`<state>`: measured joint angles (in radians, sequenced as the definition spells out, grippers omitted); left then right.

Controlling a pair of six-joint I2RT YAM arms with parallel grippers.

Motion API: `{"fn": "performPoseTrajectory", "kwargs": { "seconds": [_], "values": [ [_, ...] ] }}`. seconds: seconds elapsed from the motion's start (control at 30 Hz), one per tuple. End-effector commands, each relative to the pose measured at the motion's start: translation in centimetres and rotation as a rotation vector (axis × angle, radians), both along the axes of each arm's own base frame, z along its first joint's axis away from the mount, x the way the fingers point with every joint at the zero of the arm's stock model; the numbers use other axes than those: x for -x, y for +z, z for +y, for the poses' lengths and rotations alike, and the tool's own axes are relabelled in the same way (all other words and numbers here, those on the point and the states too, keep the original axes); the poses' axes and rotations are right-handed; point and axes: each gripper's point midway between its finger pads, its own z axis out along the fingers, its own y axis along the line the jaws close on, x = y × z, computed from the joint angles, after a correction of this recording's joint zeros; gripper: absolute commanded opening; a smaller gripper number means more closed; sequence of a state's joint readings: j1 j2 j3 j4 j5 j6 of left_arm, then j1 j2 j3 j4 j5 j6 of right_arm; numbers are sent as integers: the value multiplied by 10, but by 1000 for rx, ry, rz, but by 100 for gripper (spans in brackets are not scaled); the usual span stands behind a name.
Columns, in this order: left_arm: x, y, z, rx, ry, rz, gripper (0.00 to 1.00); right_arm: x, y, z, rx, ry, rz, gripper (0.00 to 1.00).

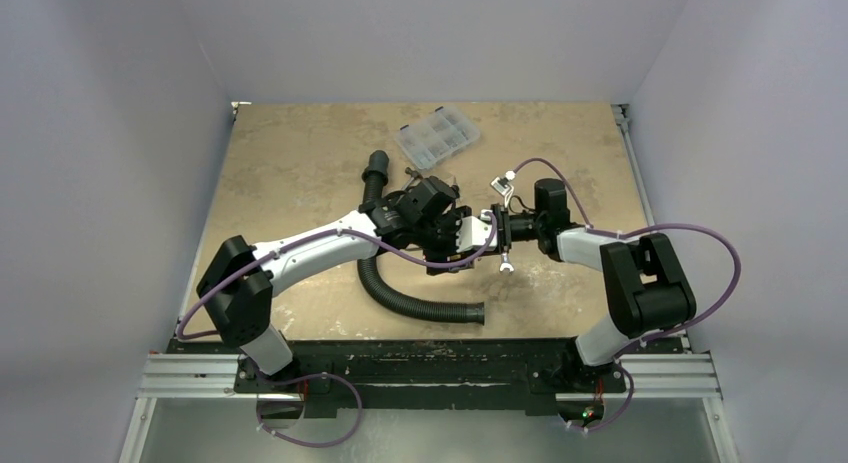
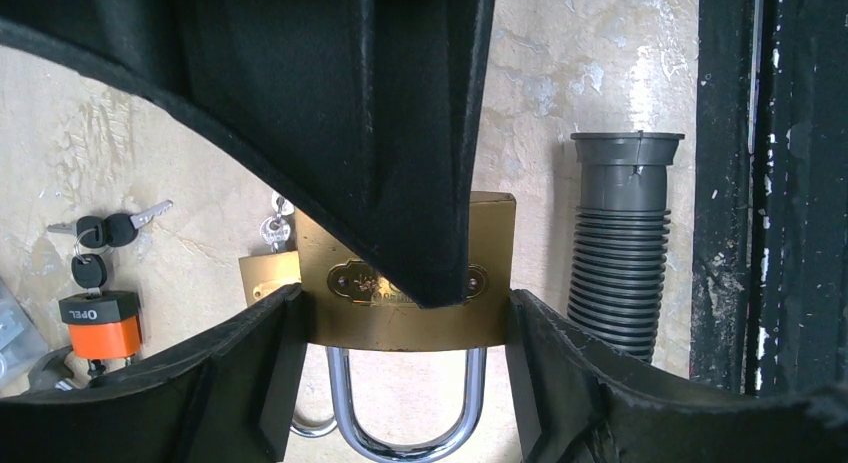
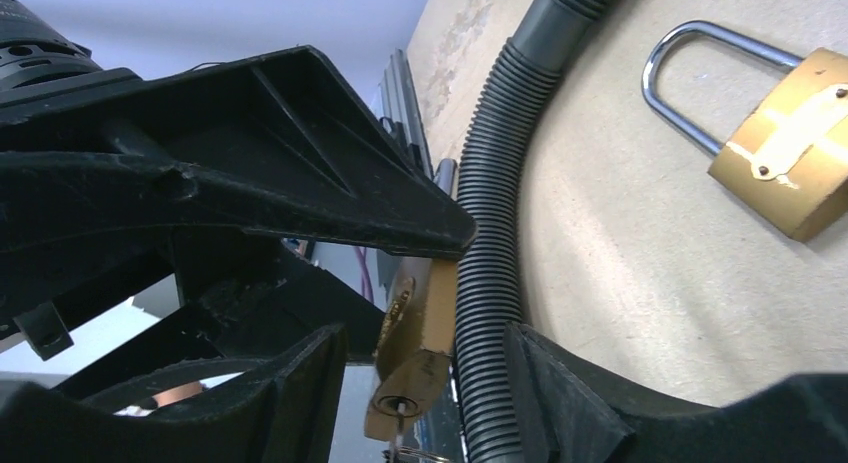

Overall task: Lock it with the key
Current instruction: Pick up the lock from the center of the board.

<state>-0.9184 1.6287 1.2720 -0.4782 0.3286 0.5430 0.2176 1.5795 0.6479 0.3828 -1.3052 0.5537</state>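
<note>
Left gripper [image 2: 402,311] grasps the brass padlock [image 2: 405,331] between its 2 fingers. Right gripper [image 3: 425,375] stands released, its jaws on either side of the key [image 3: 398,423].

"OPEL" is printed in white on the small orange padlock [image 2: 100,333]. The brass padlock [image 2: 420,328] nameplate is too blurred to read.

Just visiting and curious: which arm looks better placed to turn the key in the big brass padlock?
Right. The left gripper is shut on the brass padlock, steadying it, while the right gripper faces its keyhole end, jaws apart on either side of the inserted key.
</note>
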Motion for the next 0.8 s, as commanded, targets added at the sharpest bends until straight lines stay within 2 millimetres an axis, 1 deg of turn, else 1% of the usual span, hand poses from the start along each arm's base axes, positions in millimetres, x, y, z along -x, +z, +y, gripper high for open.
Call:
{"fn": "performPoseTrajectory", "kwargs": {
  "seconds": [0.0,0.03,0.23,0.3,0.37,0.4,0.47,0.5,0.53,0.6,0.67,0.7,0.73,0.77],
  "values": [
    [-14,41,-23,117,-17,-96,31,8,10,5,-33,49,-26,63],
    [-14,41,-23,117,-17,-97,31,8,9,5,-32,52,-21,62],
    [-15,42,-24,118,-13,-101,31,8,7,5,-35,63,-3,45],
    [-15,41,-24,117,-13,-101,31,9,8,5,-39,72,2,35],
    [-16,41,-23,113,-9,-103,31,10,9,5,-43,76,5,27],
    [-16,40,-23,111,-6,-99,32,10,10,5,-46,81,11,23],
    [-15,39,-22,107,-8,-93,36,12,13,5,-53,93,14,11],
    [-15,39,-22,104,-1,-87,40,12,15,5,-58,101,15,4],
    [-16,39,-21,103,10,-86,45,13,17,5,-61,105,8,0],
    [-15,40,-18,91,20,-74,60,13,20,5,-67,112,-1,0],
    [-15,46,-13,100,23,-38,74,12,23,4,-71,116,-22,0],
    [-14,51,-9,118,16,-8,87,10,25,3,-69,111,-39,0],
    [-14,58,-3,141,8,26,95,8,27,2,-67,105,-64,0],
    [-16,66,2,171,3,55,99,7,29,0,-64,101,-103,0]
  ]
}}
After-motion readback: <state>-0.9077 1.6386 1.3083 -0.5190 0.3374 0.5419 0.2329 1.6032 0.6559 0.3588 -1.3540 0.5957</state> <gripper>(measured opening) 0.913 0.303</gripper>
